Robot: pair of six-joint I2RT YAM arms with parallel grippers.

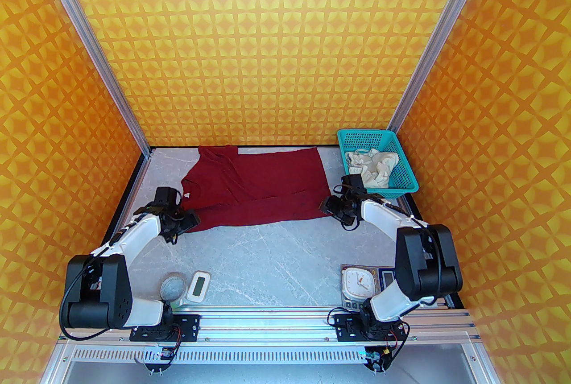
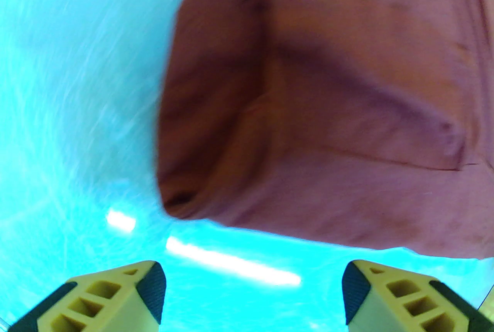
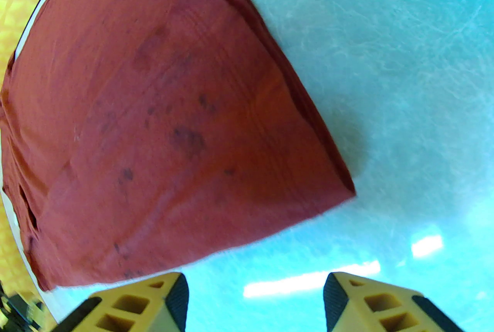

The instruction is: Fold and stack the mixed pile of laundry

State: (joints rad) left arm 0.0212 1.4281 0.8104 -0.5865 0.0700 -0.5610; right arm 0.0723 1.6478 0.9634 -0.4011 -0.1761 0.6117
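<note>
No text is legible; the dial (image 1: 359, 280) beside the right arm's base and the white display (image 1: 198, 285) by the left's are too small.

One dark red shirt (image 1: 263, 190), one pair of cream shorts (image 1: 372, 166), one teal basket (image 1: 366, 133) far right, two arms, left arm (image 1: 138, 235) and right arm (image 1: 386, 219), one clock (image 1: 358, 282) near right, one white timer (image 1: 198, 286), one grey round object (image 1: 173, 286) near left.

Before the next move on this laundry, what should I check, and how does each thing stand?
1. Left hand open, holding nothing: ok.
2. Right hand open and empty: ok.
3. Red shirt folded compactly: not ok, it lies spread wide.
4. Cream shorts out of the teal basket: not ok, crumpled inside.
5. Shirt's layers aligned underneath: cannot tell.
</note>
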